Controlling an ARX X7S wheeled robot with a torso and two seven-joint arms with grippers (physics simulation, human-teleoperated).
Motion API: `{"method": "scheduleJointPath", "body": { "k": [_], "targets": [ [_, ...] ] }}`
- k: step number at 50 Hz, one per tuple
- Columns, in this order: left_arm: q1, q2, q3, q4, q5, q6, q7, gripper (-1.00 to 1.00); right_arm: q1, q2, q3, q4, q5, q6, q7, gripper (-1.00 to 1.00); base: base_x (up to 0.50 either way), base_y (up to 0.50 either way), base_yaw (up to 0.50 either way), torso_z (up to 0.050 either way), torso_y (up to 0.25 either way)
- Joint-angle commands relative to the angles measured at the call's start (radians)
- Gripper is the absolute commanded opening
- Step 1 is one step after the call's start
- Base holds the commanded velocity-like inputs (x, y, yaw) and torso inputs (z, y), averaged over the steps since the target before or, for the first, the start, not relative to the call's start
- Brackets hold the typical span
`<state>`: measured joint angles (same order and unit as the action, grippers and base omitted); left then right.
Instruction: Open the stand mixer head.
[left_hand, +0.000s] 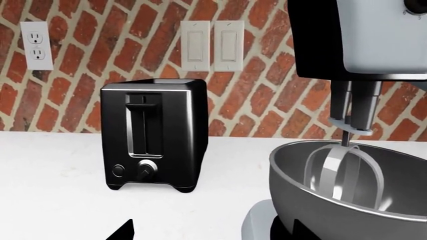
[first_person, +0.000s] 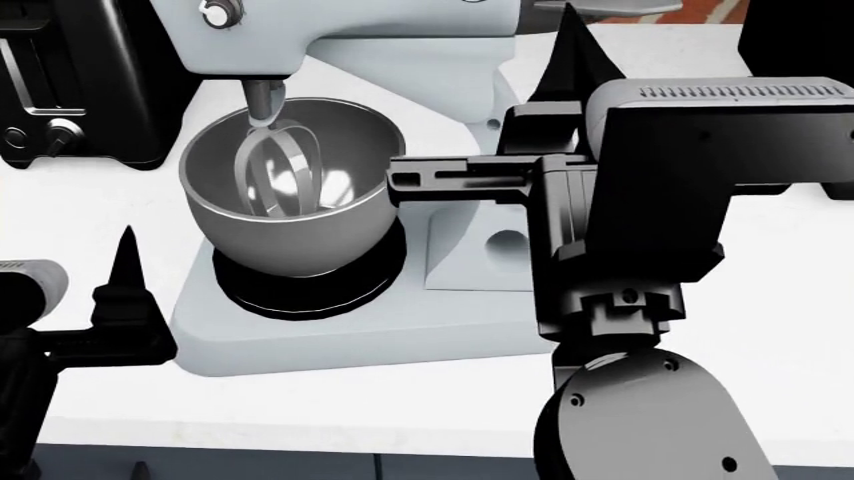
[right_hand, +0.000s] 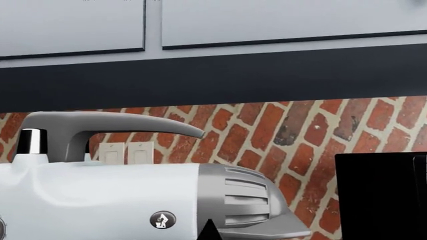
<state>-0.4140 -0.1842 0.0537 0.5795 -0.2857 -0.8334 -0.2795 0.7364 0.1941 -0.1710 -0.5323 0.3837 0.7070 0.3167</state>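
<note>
The pale grey-white stand mixer head (first_person: 374, 30) is down over the steel bowl (first_person: 294, 215), with its silver knob (first_person: 220, 12) at the front and the beater (first_person: 274, 170) inside the bowl. The left wrist view shows the head (left_hand: 380, 35) and the beater (left_hand: 347, 170) from the front. The right wrist view shows the head's side (right_hand: 100, 200). My right gripper (first_person: 567, 55) is shut and empty, its tip (right_hand: 210, 231) close to the head's rear side. My left gripper (first_person: 131, 350) is open and empty, in front of the mixer base (first_person: 334, 335).
A black toaster (left_hand: 153, 135) stands left of the mixer, against the brick wall with an outlet (left_hand: 37, 45) and switches (left_hand: 212, 45). A grey handle (right_hand: 113, 122) rises on top of the mixer head. A black appliance (right_hand: 380, 195) stands to the right. Cabinets (right_hand: 267, 20) hang above.
</note>
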Motion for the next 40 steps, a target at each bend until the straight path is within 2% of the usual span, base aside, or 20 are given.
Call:
{"method": "scheduleJointPath", "body": {
  "k": [1,12,40],
  "targets": [
    [0.016,0.016,-0.036,0.007,-0.003,0.046,0.013,1.0,0.006,-0.038,-0.035,0.011,-0.019,0.014,-0.031,-1.0,0.0,0.0,0.0,0.0,0.0],
    [0.013,0.013,-0.032,-0.003,-0.008,0.054,0.006,1.0,0.003,-0.053,-0.068,-0.002,-0.014,0.014,-0.016,-1.0,0.0,0.0,0.0,0.0,0.0],
    [0.025,0.001,-0.025,-0.016,-0.024,0.077,-0.004,1.0,0.059,-0.046,-0.103,0.191,-0.068,-0.117,-0.019,-1.0,0.0,0.0,0.0,0.0,0.0]
  ]
}}
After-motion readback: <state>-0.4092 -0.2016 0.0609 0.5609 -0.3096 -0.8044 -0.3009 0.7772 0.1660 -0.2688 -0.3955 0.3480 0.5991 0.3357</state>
